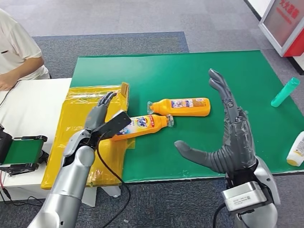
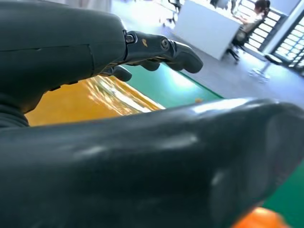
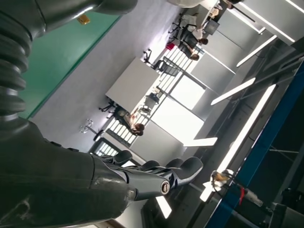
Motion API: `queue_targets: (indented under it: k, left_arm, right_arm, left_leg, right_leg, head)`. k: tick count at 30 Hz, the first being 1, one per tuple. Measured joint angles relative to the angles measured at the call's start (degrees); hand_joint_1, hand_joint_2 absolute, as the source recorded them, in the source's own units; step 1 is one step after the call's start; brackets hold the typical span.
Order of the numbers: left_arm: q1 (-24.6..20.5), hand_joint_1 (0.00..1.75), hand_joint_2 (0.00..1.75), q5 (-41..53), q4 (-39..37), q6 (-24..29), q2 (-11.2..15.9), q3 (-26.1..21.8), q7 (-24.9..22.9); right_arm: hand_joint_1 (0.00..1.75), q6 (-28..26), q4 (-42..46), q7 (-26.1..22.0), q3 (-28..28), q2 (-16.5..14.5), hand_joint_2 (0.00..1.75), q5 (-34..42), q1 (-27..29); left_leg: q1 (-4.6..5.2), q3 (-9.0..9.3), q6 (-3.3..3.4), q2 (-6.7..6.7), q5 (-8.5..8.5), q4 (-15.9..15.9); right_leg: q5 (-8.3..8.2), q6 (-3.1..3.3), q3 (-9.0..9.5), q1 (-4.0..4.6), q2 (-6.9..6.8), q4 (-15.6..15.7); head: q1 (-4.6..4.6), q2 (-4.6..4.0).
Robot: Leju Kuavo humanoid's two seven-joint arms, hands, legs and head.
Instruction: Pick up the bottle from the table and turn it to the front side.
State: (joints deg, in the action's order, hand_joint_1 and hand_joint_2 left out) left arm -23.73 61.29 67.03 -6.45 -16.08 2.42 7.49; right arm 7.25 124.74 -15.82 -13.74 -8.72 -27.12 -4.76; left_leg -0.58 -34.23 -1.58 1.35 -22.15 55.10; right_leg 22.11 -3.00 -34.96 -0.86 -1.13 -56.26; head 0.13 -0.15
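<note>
Head view: the near bottle (image 1: 143,126) lies on its side at the mat's (image 1: 215,71) left edge, base under the left hand (image 1: 104,118), whose fingers grip nothing. Right hand (image 1: 229,137) hovers open. Smooth, stiff plastic, probably light and slippery; grip mid-body.

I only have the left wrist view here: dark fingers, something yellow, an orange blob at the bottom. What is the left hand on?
Observer: The left hand lies over the base end of an orange bottle lying on its side.
Operator: Any other bottle nearby?
Observer: Yes, a second orange bottle lies just behind it on the green mat.
Operator: And the right hand?
Observer: The right hand is raised, fingers spread, holding nothing.
</note>
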Motion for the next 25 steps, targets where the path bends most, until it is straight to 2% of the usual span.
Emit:
queue_targets:
  k: [4, 8, 12, 16, 25]
  left_arm:
    - [2.65, 0.00, 0.00, -10.75, 7.22, -4.27, -0.32, -0.22, 0.40]
    - [4.63, 0.00, 0.00, -14.33, 12.11, -6.10, -0.31, -0.35, -0.05]
    - [5.69, 0.00, 1.75, -17.87, 14.67, -6.45, -0.31, -0.54, -0.11]
    - [8.38, 0.00, 1.75, -27.72, 18.81, -7.95, -0.05, -0.58, -0.77]
    - [16.30, 0.00, 1.75, -46.66, 33.68, -9.58, 1.91, -0.64, -2.98]
  right_arm:
    - [0.00, 0.29, -0.77, 0.70, 0.27, 0.00, 1.75, 0.84, -0.01]
    - [0.00, 0.58, -1.51, 0.80, 0.57, 0.00, 1.75, 1.41, -0.02]
    - [0.00, 1.22, -2.11, 1.41, 0.88, 0.00, 1.75, 2.29, -0.04]
    - [0.00, 2.62, -3.28, 2.53, 1.19, 0.00, 1.75, 3.93, -0.02]
    - [0.00, 4.77, -5.29, 5.72, 2.28, 0.02, 1.75, 7.68, 0.46]
  left_leg:
    - [0.00, -0.01, 0.00, 0.00, 0.00, 0.00]
    - [0.00, -0.01, 0.01, 0.00, 0.00, 0.00]
    - [0.00, -0.01, 0.01, 0.00, 0.00, 0.00]
    - [0.00, 0.00, 0.01, 0.00, 0.00, 0.00]
    - [-0.01, -0.01, 0.01, 0.00, -0.04, -0.01]
  right_leg:
    - [0.01, -0.01, 0.01, 0.00, 0.00, 0.00]
    - [0.01, -0.01, 0.00, 0.00, -0.01, 0.00]
    - [0.01, -0.01, 0.01, 0.00, 0.00, 0.00]
    - [0.01, -0.01, 0.02, 0.00, 0.00, 0.00]
    - [0.06, 0.00, -0.01, 0.01, 0.00, 0.00]
  head:
    - [-0.01, 0.00]
    - [0.00, 0.00]
    - [0.00, 0.00]
    - [0.00, 0.00]
    - [-0.01, 0.00]
